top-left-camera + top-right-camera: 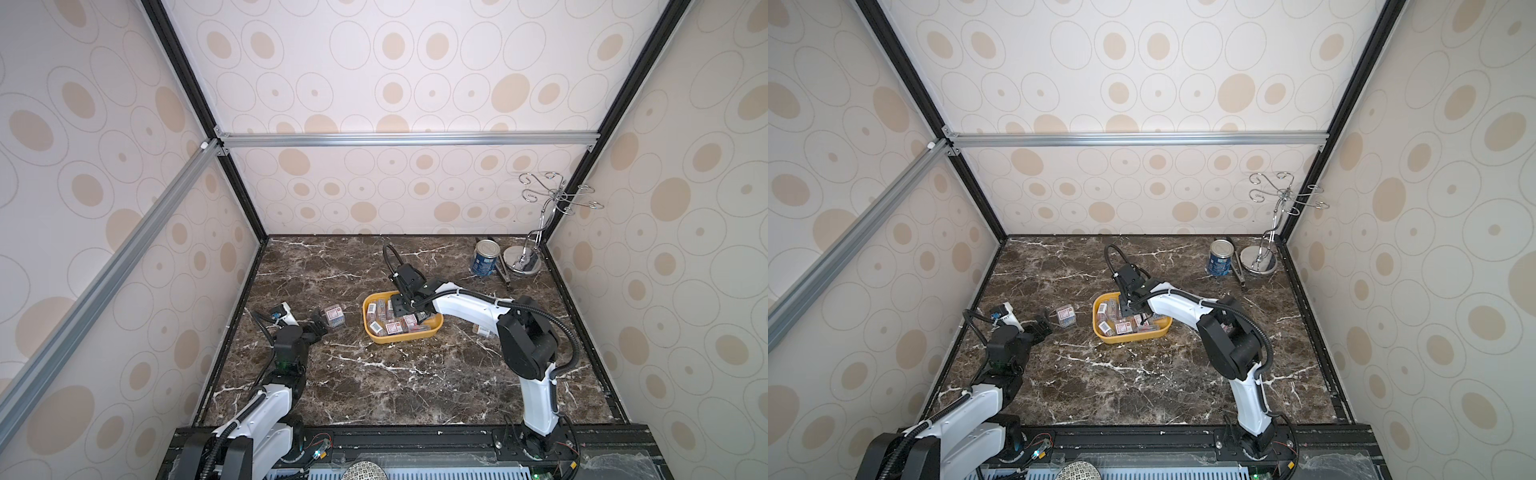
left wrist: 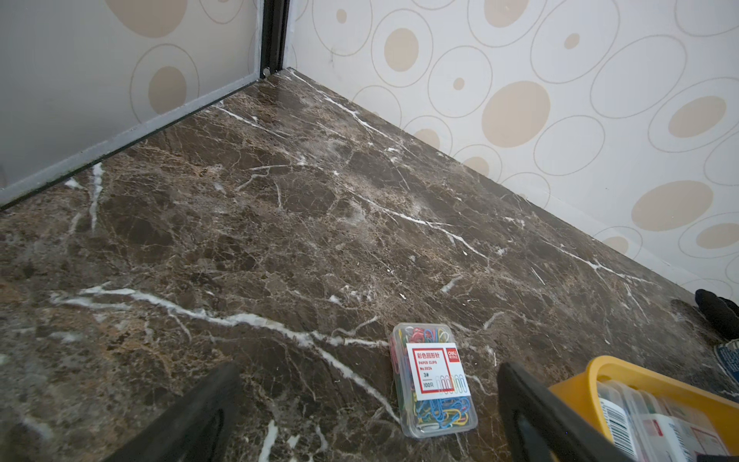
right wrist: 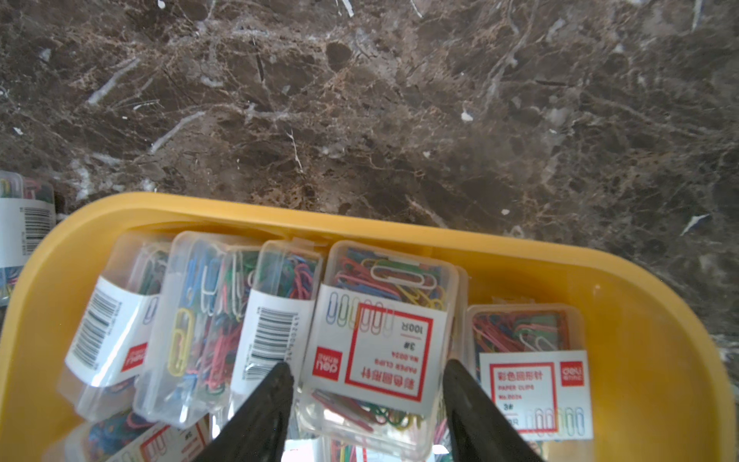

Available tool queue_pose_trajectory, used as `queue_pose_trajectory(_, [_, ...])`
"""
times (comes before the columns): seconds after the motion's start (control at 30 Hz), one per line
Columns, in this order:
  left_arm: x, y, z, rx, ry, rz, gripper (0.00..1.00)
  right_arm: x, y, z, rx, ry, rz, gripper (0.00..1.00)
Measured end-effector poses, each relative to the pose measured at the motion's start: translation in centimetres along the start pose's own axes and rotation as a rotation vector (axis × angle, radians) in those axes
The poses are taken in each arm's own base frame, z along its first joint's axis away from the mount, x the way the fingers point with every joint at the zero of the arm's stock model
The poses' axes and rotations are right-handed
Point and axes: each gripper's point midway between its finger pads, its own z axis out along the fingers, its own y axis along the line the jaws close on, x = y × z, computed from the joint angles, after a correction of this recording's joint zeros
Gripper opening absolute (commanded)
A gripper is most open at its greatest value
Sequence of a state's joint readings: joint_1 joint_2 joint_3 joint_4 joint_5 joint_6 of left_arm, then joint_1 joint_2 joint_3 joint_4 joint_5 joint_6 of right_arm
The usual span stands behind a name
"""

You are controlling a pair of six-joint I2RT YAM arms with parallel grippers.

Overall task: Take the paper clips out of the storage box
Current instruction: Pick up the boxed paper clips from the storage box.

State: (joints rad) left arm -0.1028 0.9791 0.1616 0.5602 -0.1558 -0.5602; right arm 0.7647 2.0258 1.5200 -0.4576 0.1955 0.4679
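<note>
Paper clips: small clear plastic labelled boxes [image 3: 384,332], light, stiff, slick; pinch the flat sides.
Right claw [image 3: 367,364]: straddling one box, clamping unclear.
Left claw [image 2: 366,372]: wide open, empty.

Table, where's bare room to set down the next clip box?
Bare marble in front of the yellow tray, between the arms' bases, and behind the clip box by the left gripper, up to the back wall. Crowded: back corner with can and stand.
</note>
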Motion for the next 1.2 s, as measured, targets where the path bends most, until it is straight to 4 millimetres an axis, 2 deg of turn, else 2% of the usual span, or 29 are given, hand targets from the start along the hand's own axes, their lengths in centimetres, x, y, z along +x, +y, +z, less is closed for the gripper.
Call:
queue_pose_trajectory(0.53, [0.0,0.0,0.0,-0.005,-0.001,0.002,1.0,0.2,-0.6,0.0,0.029,-0.008,0.009,0.62])
queue_pose_trajectory(0.63, [0.0,0.0,0.0,-0.004,0.0,0.002,1.0,0.5,-0.9,0.3,0.046,0.001,0.009,0.56])
queue_pose_trajectory(0.73, [0.1,0.0,0.0,-0.004,0.0,0.002,1.0,0.6,-0.9,0.3,0.054,0.0,0.008,0.56])
queue_pose_trajectory(1.07, [0.1,0.0,0.0,-0.007,0.0,0.003,1.0,1.0,-1.0,0.9,0.06,0.015,0.003,0.66])
queue_pose_trajectory(1.2, [0.1,0.0,0.0,-0.006,0.0,0.003,1.0,1.2,-0.9,1.8,0.067,0.028,-0.003,0.6])
